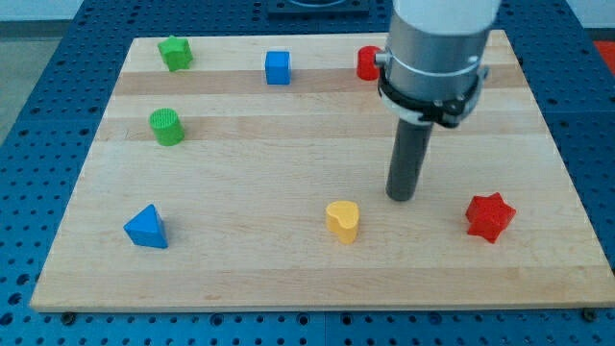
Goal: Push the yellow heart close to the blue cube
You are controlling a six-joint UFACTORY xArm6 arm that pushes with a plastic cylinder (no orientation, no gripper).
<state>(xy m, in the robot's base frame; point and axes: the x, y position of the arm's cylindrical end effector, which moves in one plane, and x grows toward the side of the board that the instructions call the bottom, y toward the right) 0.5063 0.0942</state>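
Camera view: yellow heart low on wooden board, tip just up-right of it and apart, no jaws to judge; blue cube far above-left, bare path between; red star right, blue triangle left.

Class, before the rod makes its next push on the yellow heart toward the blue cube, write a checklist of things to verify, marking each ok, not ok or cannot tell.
1. Yellow heart in plain view on the board: ok.
2. Blue cube in plain view near the view's top: ok.
3. Path between heart and cube free of blocks: ok.
4. My tip touching the heart: not ok; it sits apart, to the heart's upper right.
5. Tip on the heart's far side from the cube: not ok; that side is the lower right.
6. Red star away from the tip: ok.
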